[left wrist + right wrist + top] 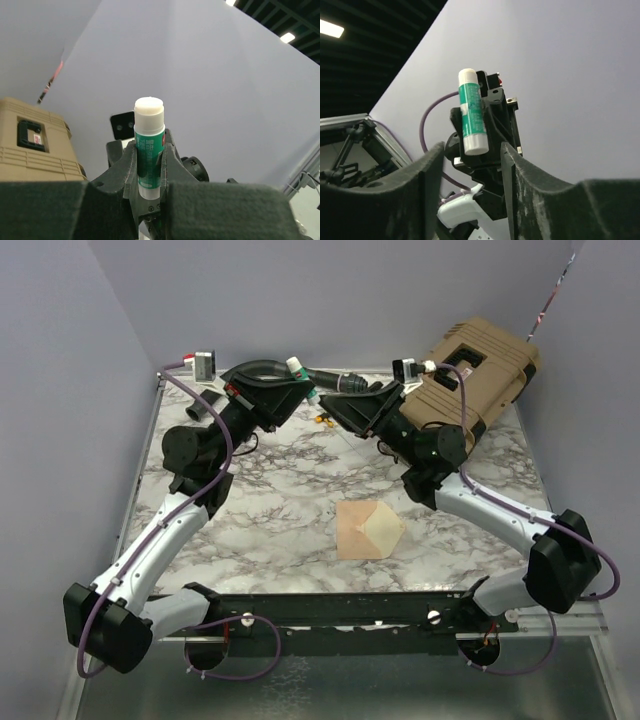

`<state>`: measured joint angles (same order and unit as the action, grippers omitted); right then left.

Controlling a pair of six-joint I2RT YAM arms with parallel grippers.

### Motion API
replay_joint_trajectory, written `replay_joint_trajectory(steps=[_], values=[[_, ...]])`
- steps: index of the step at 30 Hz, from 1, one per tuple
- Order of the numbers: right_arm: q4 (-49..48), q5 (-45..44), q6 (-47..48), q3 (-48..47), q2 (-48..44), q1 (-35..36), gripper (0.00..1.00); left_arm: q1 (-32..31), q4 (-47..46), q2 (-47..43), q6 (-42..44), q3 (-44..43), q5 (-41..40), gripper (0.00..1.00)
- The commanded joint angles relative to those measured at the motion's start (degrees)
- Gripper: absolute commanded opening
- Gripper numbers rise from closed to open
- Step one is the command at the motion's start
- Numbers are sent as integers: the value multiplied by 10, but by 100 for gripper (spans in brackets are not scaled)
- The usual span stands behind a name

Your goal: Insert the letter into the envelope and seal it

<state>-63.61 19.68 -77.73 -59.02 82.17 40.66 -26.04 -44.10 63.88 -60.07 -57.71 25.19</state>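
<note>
The peach envelope (pixel 358 530) lies flat on the marble table, front centre, with a paler cream area on its right side. No separate letter sheet shows. My left gripper (pixel 298 380) is raised at the back centre and is shut on a green-and-white glue stick (pixel 296 367), which stands upright between its fingers in the left wrist view (pixel 149 145). My right gripper (pixel 325 405) is raised just right of it and faces it. Its jaws are about half open and empty (pixel 470 150). The glue stick (pixel 472 117) shows beyond them, apart from them.
A large tan hard case (pixel 490 365) stands at the back right and shows in the left wrist view (pixel 30 150). Grey walls close in the left, back and right. A metal rail (pixel 400 610) runs along the near edge by the arm bases.
</note>
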Motion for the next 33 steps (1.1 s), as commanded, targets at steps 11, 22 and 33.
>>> replay_joint_trajectory(steps=[11, 22, 33], values=[[216, 33, 608, -86, -134, -4, 71, 13, -27, -22, -27, -5, -62, 0], [242, 29, 1011, -127, -75, 43, 76, 12, -17, -10, -182, 12, -136, 0], [191, -19, 1059, -144, -12, 94, 72, 13, -18, -13, -231, 41, -159, 0]])
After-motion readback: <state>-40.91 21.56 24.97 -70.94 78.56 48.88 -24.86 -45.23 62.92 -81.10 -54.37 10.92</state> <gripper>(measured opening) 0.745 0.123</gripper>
